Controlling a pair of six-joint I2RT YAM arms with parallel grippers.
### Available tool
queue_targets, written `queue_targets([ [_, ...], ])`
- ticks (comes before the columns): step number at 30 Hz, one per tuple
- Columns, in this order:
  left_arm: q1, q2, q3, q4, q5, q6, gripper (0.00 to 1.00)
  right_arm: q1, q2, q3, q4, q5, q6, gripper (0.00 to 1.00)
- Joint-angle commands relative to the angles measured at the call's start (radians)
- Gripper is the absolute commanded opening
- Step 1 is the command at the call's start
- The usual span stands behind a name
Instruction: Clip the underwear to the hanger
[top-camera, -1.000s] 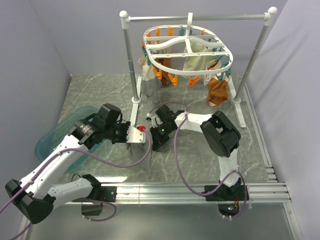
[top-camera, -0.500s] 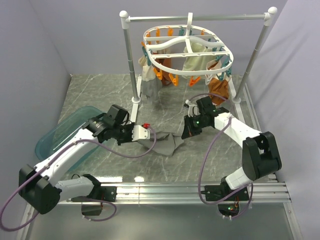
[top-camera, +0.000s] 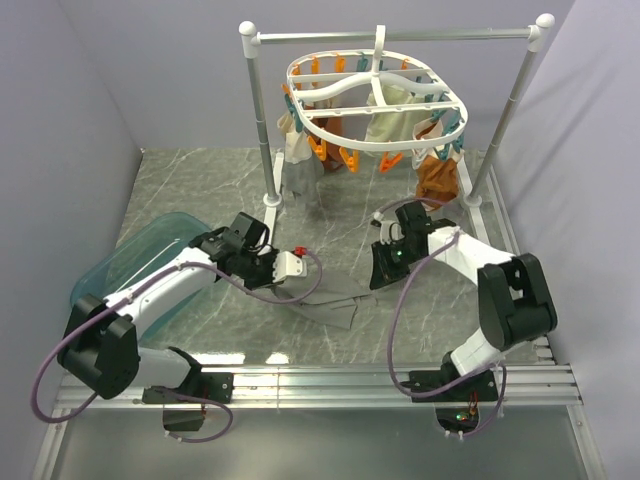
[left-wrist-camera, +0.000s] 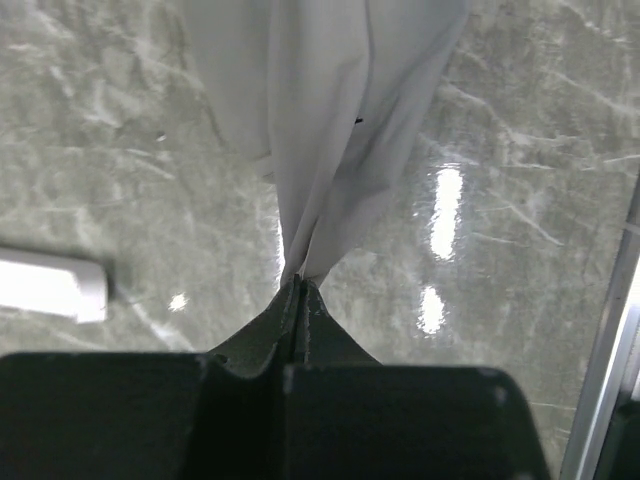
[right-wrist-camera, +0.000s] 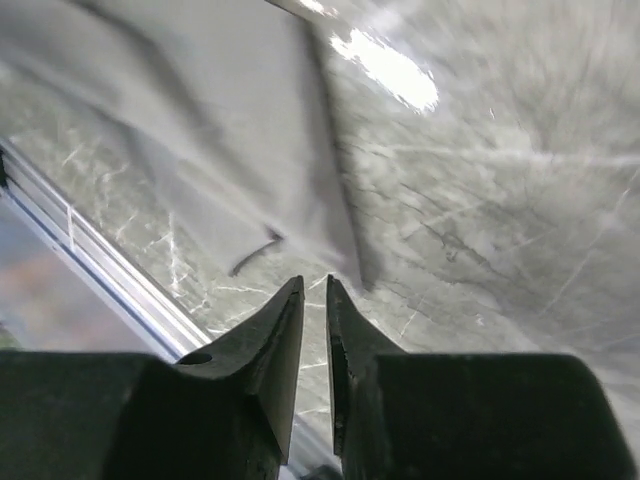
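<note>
The grey underwear (top-camera: 338, 302) lies slack on the marble table, one corner pinched in my left gripper (top-camera: 300, 285), which is shut on it. In the left wrist view the cloth (left-wrist-camera: 320, 120) fans out from the closed fingertips of the left gripper (left-wrist-camera: 300, 283). My right gripper (top-camera: 377, 278) hovers just right of the garment, jaws a narrow gap apart and empty. From the right wrist the right gripper (right-wrist-camera: 315, 285) is seen just short of the underwear's (right-wrist-camera: 200, 130) edge. The white oval hanger (top-camera: 375, 100) with orange and teal pegs hangs from the rail at the back.
A white rail stand (top-camera: 268, 150) carries the hanger. A brown-orange garment (top-camera: 435, 180) and a cream cloth (top-camera: 295, 140) are pegged to the hanger. A teal bin (top-camera: 110, 280) sits at the left under my left arm. A metal rail (top-camera: 400, 380) runs along the near edge.
My right gripper has let go of the underwear and opened slightly. The stretched cloth has dropped slack onto the table. My left gripper has shifted right, still holding its corner.
</note>
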Motion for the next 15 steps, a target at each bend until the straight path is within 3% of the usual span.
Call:
queue_targets([
  [1,0.005,0.028,0.039,0.02,0.074,-0.016,0.0,-0.001,-0.131,0.027,0.055,-0.059,-0.154,0.23],
  [6,0.023,0.071,0.06,0.002,0.124,-0.01,0.0,0.024,-0.307,-0.045,0.103,-0.131,-0.414,0.22],
  [9,0.04,0.1,0.082,0.006,0.143,-0.034,0.0,0.16,-0.399,-0.113,0.152,-0.066,-0.541,0.19],
  [15,0.066,0.154,0.129,0.015,0.173,-0.082,0.0,0.332,-0.377,-0.161,0.202,-0.004,-0.669,0.25],
])
